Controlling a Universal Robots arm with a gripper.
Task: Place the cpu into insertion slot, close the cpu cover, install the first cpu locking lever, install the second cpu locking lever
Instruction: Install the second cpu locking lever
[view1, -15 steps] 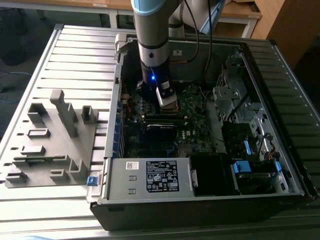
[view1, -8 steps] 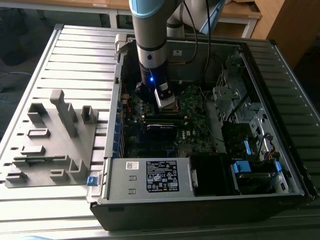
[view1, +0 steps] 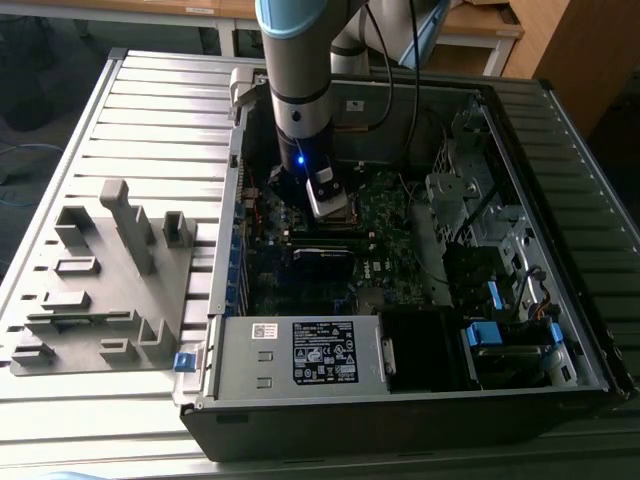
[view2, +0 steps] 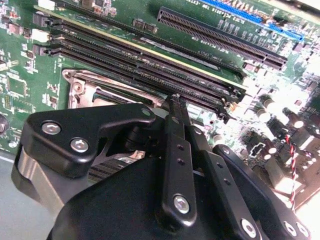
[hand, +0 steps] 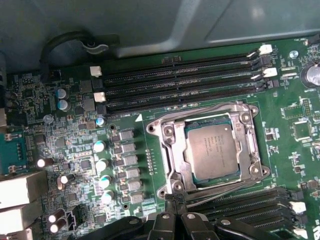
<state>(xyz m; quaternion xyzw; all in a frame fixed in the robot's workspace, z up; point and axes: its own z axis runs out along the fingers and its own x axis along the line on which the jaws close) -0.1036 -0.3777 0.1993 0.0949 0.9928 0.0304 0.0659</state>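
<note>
In the first wrist view the cpu (hand: 212, 150), grey-silver and square, lies flat in the insertion slot (hand: 252, 172) on the green board. The cpu cover (hand: 170, 145), a silver frame, lies down around the chip. A thin metal lever (hand: 230, 186) runs along the socket's edge nearest my fingers. My gripper (hand: 173, 199) is shut, its black tips together at that lever's end by a socket corner. In the second wrist view the gripper (view2: 174, 102) shows from behind, with the socket's silvery rim (view2: 80, 90) beside it. In the exterior view the gripper (view1: 325, 200) sits low inside the computer case.
Long black memory slots (hand: 180, 80) flank the socket on two sides. Capacitors (hand: 102, 165) stand beside it. In the exterior view a power supply (view1: 320, 350) sits at the case front, a drive cage (view1: 470, 200) on the right, a grey fixture (view1: 100, 270) on the left.
</note>
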